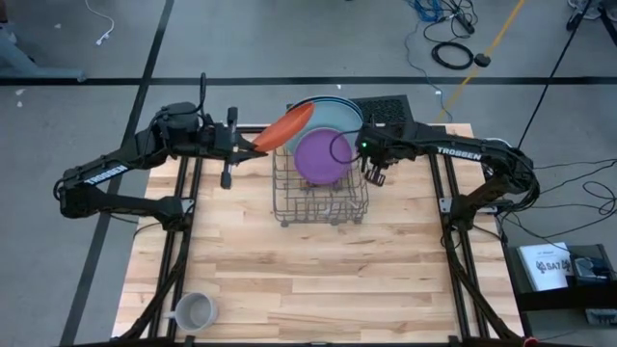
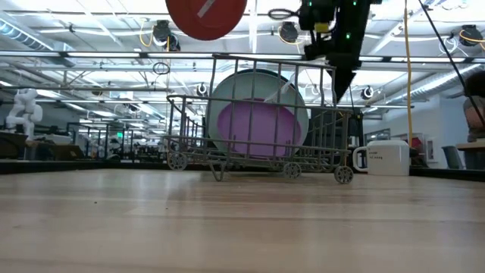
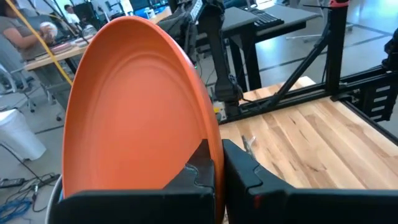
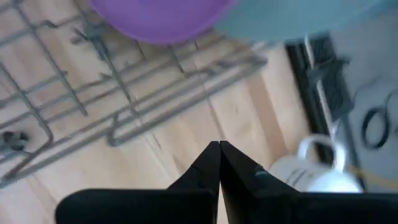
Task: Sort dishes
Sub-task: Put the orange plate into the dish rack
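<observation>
An orange plate (image 1: 284,126) hangs in my left gripper (image 1: 253,143), above the far left corner of the wire dish rack (image 1: 321,198). It also shows in the low view (image 2: 206,17). A purple plate (image 1: 323,157) and a light blue plate (image 1: 333,118) stand on edge in the rack. My right gripper (image 1: 374,173) is shut and empty, just right of the rack's far right side; it also shows in its own wrist view (image 4: 219,149). My left gripper pinches the orange plate's rim (image 3: 211,149) between its two fingers, one finger on each face. The fingers come level from the table's left side. The plate is lifted clear, standing on edge and tilted, above the rack's top.
A white mug (image 2: 385,158) stands at the table's far right, beyond the rack. A grey mug (image 1: 196,310) sits near the table's near left corner. A dark mat (image 1: 386,108) lies behind the rack. The near half of the table is bare wood.
</observation>
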